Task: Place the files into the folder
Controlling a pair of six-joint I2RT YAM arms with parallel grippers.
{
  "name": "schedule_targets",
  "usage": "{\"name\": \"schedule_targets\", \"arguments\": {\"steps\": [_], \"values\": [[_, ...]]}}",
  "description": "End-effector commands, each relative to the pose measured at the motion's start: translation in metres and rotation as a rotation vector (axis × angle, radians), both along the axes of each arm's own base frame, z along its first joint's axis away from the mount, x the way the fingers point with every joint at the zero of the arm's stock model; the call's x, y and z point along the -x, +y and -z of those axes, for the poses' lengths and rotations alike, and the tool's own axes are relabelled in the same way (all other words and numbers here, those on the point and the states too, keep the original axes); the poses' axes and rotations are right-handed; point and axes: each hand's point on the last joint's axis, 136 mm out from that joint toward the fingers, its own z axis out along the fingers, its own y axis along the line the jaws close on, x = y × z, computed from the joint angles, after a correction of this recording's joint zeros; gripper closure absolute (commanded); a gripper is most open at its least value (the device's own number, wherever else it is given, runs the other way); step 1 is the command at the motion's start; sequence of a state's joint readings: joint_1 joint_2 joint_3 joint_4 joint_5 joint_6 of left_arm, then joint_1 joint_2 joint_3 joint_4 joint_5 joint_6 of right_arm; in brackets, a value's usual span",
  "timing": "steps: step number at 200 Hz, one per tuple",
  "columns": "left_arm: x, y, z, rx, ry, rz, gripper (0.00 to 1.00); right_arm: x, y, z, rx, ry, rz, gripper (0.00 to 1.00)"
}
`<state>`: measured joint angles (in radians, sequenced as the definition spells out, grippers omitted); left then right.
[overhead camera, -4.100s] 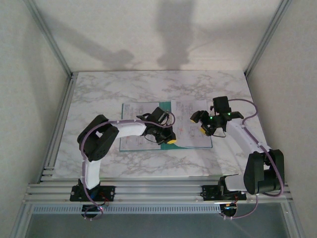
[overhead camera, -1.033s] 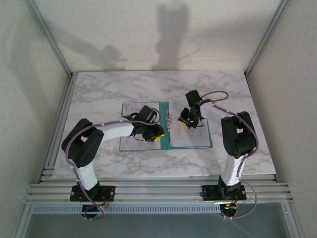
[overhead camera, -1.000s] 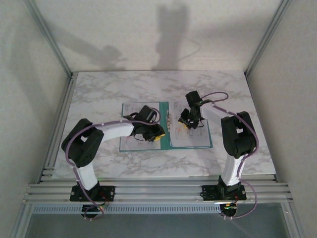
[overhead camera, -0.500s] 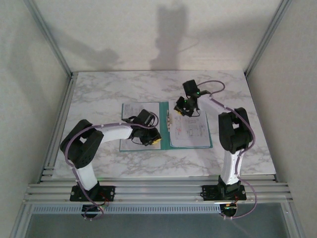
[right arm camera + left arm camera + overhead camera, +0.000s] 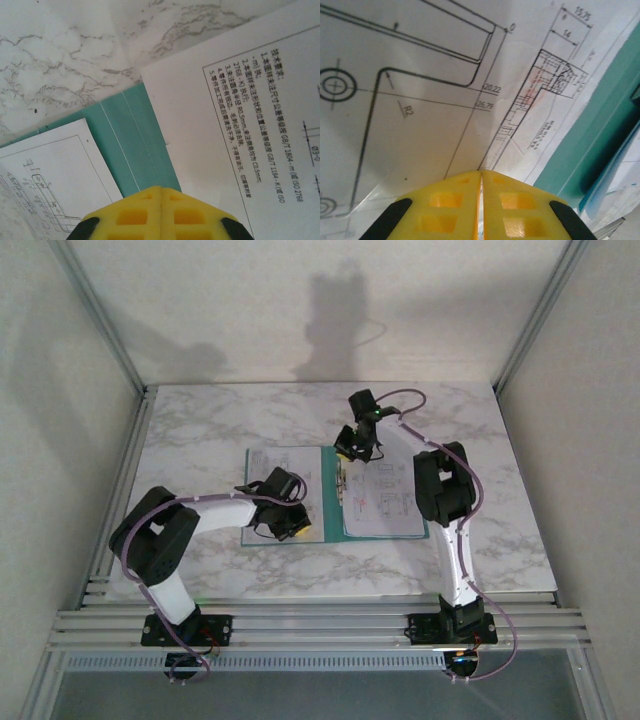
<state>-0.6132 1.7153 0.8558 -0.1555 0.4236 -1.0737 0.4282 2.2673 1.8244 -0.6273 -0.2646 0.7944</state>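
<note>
Even bright light; arm shadows on back wall; wrist close-ups soft.

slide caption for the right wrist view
Shut right gripper above the teal folder, printed sheets on either side, marble table beyond
</note>
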Motion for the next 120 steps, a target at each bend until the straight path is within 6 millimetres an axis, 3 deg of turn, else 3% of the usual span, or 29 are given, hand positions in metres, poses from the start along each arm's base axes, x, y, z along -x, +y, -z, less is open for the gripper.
{"name": "schedule_targets", "arguments": {"steps": [1,84,120], "values": [[0.003,0.01,0.005,-0.028,0.004,-0.027,0.9,0.005,-0.001,0.007,0.031,0.037,-0.026,0.96],[0.003,0.009,0.01,-0.031,0.016,-0.024,0.9,0.008,0.005,0.017,0.02,0.085,-0.058,0.96],[0.004,0.009,0.012,-0.028,0.021,-0.026,0.91,0.006,0.009,0.006,-0.009,0.065,-0.063,0.97]]}}
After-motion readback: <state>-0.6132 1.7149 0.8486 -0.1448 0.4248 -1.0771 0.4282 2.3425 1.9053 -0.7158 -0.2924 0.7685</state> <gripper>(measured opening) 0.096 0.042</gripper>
